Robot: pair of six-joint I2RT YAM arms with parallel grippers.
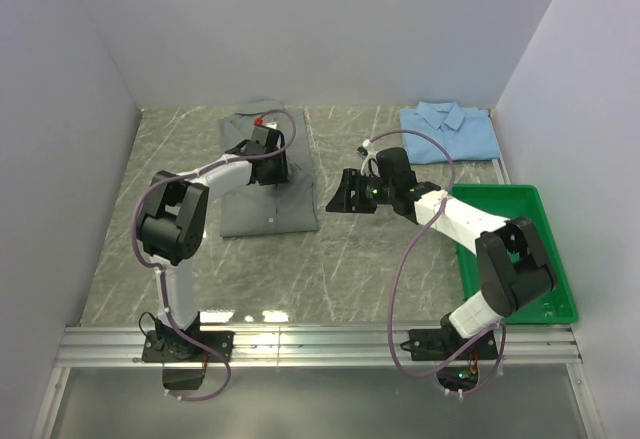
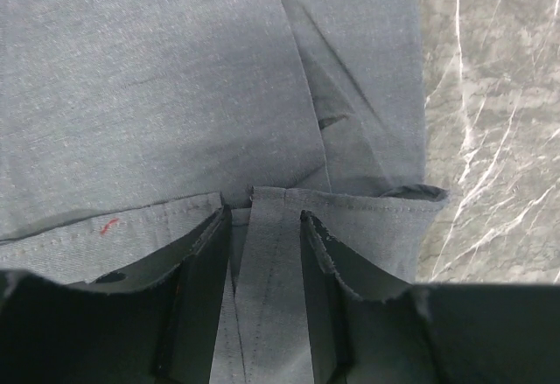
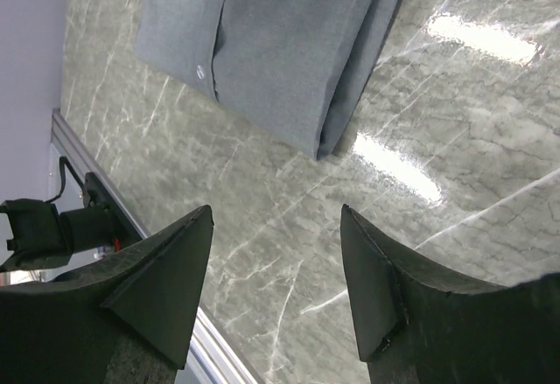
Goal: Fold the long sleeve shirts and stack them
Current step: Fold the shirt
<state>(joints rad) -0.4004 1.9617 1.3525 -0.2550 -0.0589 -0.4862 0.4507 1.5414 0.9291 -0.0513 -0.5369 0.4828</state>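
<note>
The grey long sleeve shirt (image 1: 268, 199) lies partly folded on the marble table at the back left, buttons showing near its lower hem. My left gripper (image 1: 268, 151) is down on its upper part. In the left wrist view a stitched band of the grey shirt (image 2: 175, 95) fills the gap between the left gripper's (image 2: 265, 219) fingers, which are part open. The light blue long sleeve shirt (image 1: 450, 129) lies folded at the back right, collar up. My right gripper (image 1: 337, 199) hovers open over bare table just right of the grey shirt (image 3: 280, 43), holding nothing (image 3: 276, 218).
A green plastic tray (image 1: 530, 199) stands at the right edge, partly under the right arm. White walls close in the left, back and right sides. A metal rail (image 1: 320, 344) runs along the near edge with both arm bases on it.
</note>
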